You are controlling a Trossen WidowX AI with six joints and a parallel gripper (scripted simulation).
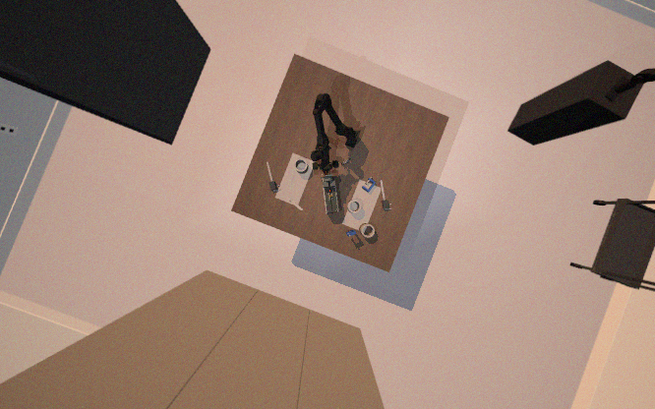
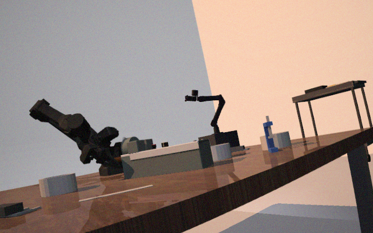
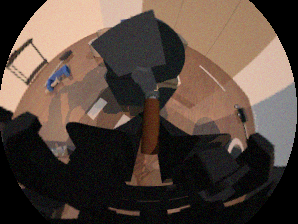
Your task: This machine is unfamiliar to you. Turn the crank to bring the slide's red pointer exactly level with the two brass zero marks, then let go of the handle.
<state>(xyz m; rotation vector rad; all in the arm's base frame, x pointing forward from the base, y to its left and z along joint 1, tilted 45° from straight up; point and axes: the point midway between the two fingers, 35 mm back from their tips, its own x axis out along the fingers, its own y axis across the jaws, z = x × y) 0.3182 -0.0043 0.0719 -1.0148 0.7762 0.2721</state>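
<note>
The grey-green machine (image 1: 332, 204) (image 2: 164, 164) stands on the table, its crank end toward the arm. In the wrist view a grey square plate (image 3: 131, 44) and a dark disc (image 3: 175, 52) at the crank end hide the slide. The crank's orange-brown handle (image 3: 151, 122) (image 2: 117, 158) points back between my fingers. My gripper (image 3: 149, 115) is shut on this handle. A tiny red spot (image 1: 329, 191), likely the pointer, shows on the machine's top; the brass marks are too small to tell, so whether they are level cannot be seen.
A pale board with a round white container (image 1: 301, 165) (image 2: 57, 185) lies on one side of the machine. On the other side are a blue clamp (image 1: 368, 184) (image 2: 269, 137) (image 3: 58, 77), another white container (image 1: 353, 205) and a round bowl (image 1: 367, 230). Dark blocks (image 1: 272, 186) (image 1: 386, 204) lie farther out.
</note>
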